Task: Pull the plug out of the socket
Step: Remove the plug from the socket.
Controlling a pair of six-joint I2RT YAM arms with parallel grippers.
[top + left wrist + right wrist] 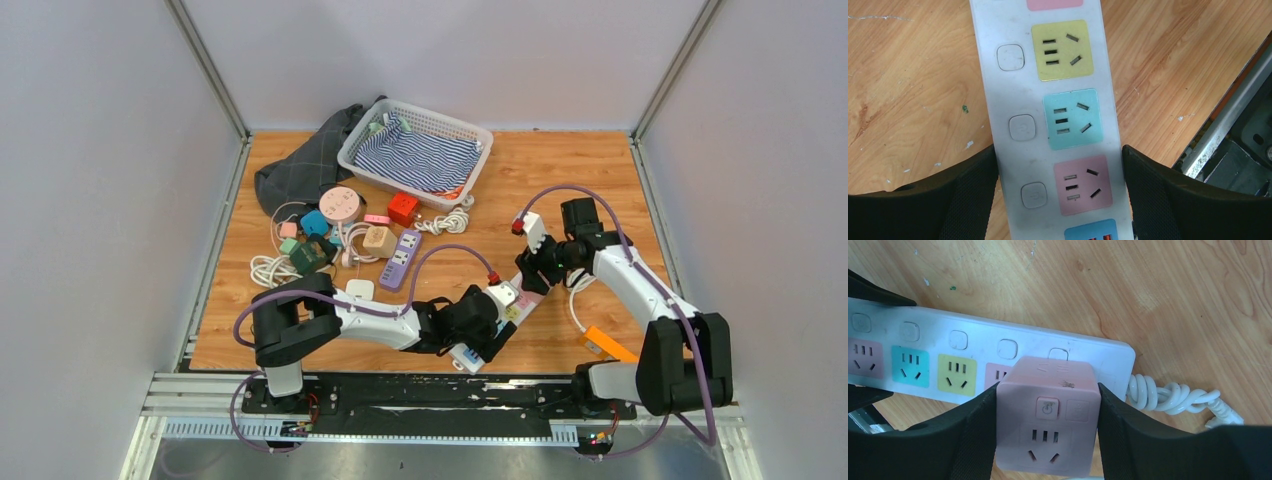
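The socket is a long white power strip (pixel 1018 90) with pink, teal and yellow outlets, lying on the wooden table near its front edge (pixel 470 352). My left gripper (pixel 1059 195) straddles its near end, and both black pads (pixel 968 195) press the strip's long sides. The plug is a pink cube adapter (pixel 1048 415) standing in the strip (pixel 923 330) at its cable end. My right gripper (pixel 1048 435) is shut on the cube, one pad flat against each side. In the top view the right gripper (pixel 530 272) hides the cube.
The strip's coiled white cable (pixel 1168 395) lies just past the cube. A white basket (pixel 415 155), a dark cloth (pixel 305 165), a purple strip (pixel 400 258) and several small adapters (pixel 340 230) sit at the back left. An orange item (pixel 607 345) lies by the right base.
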